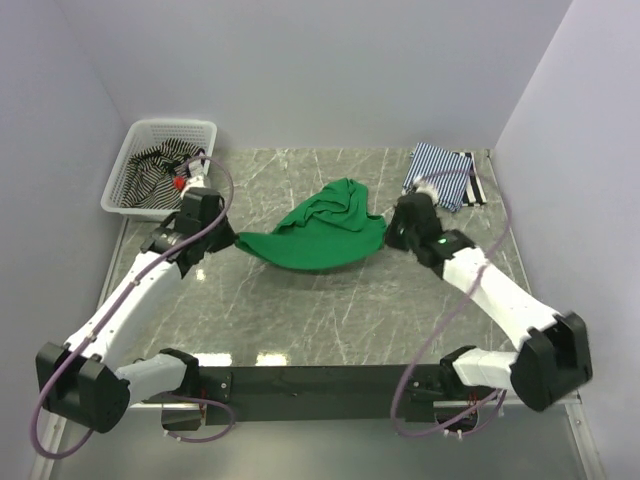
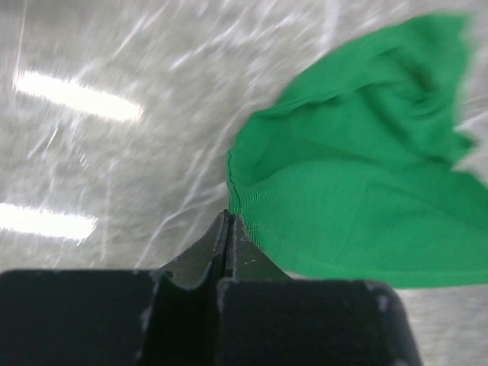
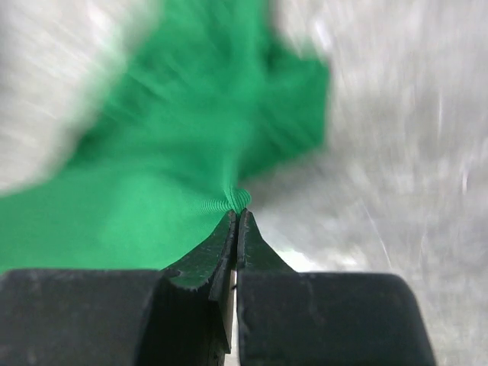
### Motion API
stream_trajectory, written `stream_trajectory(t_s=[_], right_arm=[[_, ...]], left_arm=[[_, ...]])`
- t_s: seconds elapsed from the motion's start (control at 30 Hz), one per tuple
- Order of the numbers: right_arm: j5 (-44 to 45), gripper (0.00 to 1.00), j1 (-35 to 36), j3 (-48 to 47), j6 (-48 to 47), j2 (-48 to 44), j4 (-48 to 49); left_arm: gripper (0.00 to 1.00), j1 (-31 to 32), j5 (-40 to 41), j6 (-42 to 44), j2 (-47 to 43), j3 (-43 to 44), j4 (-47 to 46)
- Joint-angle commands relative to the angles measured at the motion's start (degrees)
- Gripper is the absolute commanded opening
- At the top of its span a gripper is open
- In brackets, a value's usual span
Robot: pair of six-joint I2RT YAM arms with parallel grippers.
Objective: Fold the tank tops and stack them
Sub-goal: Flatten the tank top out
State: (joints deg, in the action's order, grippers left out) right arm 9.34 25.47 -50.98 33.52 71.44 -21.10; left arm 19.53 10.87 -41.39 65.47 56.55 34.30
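- The green tank top (image 3: 152, 145) is smeared with blur in the right wrist view, worst toward 11 o'clock, and it runs off at 9 o'clock.
- In the left wrist view it is cut off at 3 o'clock.
- From above, the tips of the left gripper (image 2: 229, 221) and right gripper (image 3: 237, 217) are hidden under their wrists.
- The black-and-white striped tank top (image 1: 160, 165) is partly hidden by the left arm.
- At 1 o'clock, the right arm's wrist covers 1 corner of the blue-and-white striped tank top (image 1: 440, 170).

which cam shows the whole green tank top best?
Top external: the whole green tank top shows, held between left gripper and right gripper. Each wrist view shows only part of it, pinched in shut fingers; the right wrist view is blurred.
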Motion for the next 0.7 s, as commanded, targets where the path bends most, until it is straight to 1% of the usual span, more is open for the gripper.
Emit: stream_trajectory(t_s=[0.0,0.1,0.17,0.2,0.27,0.3,0.33,0.37,0.5,0.57,0.6,0.67], right_arm=[[5.0,0.00,0.3,-10.4,-2.9,-6.9,-6.7],[5.9,0.00,0.3,-20.9,-4.4,-9.1,-10.0],[6.0,0.00,0.3,-24.9,-5.3,-9.7,-11.3],[6.3,0.00,0.3,-29.0,-5.6,-9.9,-11.7],[6.4,0.00,0.4,-32.8,-6.4,-9.6,-12.2],[6.1,0.00,0.4,-36.8,-6.7,-8.9,-12.4],[5.9,0.00,0.4,-38.6,-7.1,-8.4,-12.6],[5.6,0.00,0.3,-40.5,-7.6,-8.2,-12.8],[4.7,0.00,0.3,-50.9,-8.8,-6.3,-12.8],[4.2,0.00,0.3,-54.2,-9.9,-5.3,-12.5],[4.0,0.00,0.3,-57.4,-10.3,-4.0,-12.3],[3.9,0.00,0.3,-60.7,-11.4,-2.0,-11.9]], left_arm=[[0.01,-0.3,-1.4,2.2,-4.2,6.7,-2.2],[0.01,-0.3,-3.0,2.4,-7.6,10.2,-4.1],[0.01,-0.3,-4.0,2.1,-9.3,12.5,-5.0],[0.01,-0.3,-4.3,1.9,-10.2,13.2,-5.9],[0.01,-0.3,-4.5,1.5,-12.6,14.6,-9.3],[0.01,-0.3,-4.3,1.1,-13.3,15.0,-10.4],[0.01,-0.3,-4.5,0.6,-14.5,15.8,-11.6],[0.01,-0.3,-4.8,0.3,-14.9,16.1,-14.7],[0.01,-0.2,-4.7,-0.3,-15.7,19.5,-20.6],[0.00,-0.2,-4.2,-0.2,-15.1,21.9,-22.8],[0.00,-0.2,-3.7,-0.2,-14.7,22.7,-24.7],[0.00,-0.2,-1.3,-0.3,-13.0,24.5,-26.6]])
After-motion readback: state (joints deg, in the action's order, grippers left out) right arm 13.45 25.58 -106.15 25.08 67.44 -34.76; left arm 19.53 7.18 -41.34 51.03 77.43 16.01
